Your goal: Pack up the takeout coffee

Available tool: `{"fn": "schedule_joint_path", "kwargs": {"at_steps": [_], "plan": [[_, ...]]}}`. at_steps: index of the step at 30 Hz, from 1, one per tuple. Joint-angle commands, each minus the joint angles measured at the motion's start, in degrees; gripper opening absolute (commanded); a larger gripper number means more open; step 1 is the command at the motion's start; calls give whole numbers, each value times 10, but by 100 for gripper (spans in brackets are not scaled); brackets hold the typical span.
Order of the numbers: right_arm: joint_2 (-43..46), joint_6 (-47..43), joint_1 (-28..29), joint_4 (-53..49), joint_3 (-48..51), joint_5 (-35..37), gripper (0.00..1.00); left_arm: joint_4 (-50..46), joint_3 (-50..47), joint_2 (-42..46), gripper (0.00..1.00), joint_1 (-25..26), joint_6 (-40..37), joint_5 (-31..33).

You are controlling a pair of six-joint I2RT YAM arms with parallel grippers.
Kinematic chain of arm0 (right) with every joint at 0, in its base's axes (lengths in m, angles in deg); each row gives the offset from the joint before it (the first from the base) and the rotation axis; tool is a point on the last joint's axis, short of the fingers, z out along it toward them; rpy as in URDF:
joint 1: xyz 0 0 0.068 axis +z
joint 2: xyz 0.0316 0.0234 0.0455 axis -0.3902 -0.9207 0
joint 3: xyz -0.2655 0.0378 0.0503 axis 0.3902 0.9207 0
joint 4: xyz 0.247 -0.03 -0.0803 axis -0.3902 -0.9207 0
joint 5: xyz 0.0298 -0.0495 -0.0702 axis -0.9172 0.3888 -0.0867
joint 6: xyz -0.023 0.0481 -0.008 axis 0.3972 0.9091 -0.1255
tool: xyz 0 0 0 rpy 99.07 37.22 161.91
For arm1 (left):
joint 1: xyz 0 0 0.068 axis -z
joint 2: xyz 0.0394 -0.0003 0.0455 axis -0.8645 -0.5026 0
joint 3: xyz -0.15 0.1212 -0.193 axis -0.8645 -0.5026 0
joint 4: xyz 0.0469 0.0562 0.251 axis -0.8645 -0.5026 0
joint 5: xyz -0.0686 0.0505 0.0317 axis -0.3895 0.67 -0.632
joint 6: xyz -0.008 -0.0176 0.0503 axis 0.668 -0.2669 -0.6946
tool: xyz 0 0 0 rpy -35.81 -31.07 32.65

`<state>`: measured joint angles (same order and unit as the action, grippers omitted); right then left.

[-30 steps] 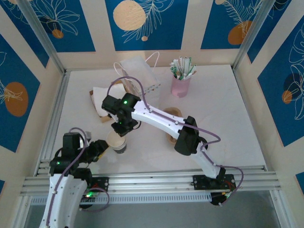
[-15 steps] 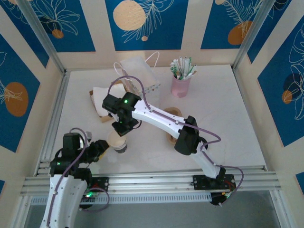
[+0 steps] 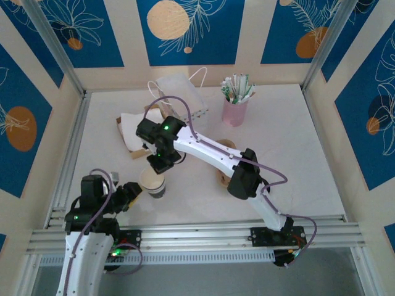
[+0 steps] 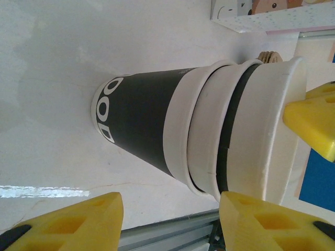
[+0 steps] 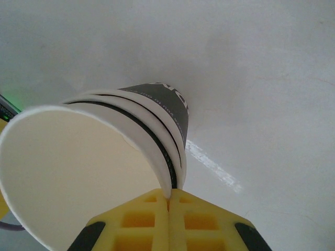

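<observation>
Front-left on the table (image 3: 296,154), the cup stack (image 3: 153,184) stands upright; right gripper (image 5: 168,201) clamps the top cup (image 5: 78,172) by its rim from above, left gripper (image 3: 128,193) sits spread and empty just beside the stack's upper part, to its left, best placed, I'd say, to brace it

Overhead view, wrist views close on cups (image 4: 146,120)
</observation>
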<state>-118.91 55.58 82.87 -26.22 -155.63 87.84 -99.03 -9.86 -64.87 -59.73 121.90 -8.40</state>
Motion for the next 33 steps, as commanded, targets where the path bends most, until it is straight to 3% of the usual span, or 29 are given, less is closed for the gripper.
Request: {"fn": "schedule_joint_path", "kwargs": {"at_steps": [1,20,27,33], "plan": [[6,11,-5,-7,-20,-29,0,13,-5,9,52,-7,7,-18],[28,10,-10,-42,-93,-14,0,9,2,-2,58,-7,-12,-9],[58,5,-21,-81,-145,12,0,-16,61,-43,69,-7,-50,18],[132,-2,-34,-79,-95,43,0,-67,146,-80,89,-7,-100,61]]}}
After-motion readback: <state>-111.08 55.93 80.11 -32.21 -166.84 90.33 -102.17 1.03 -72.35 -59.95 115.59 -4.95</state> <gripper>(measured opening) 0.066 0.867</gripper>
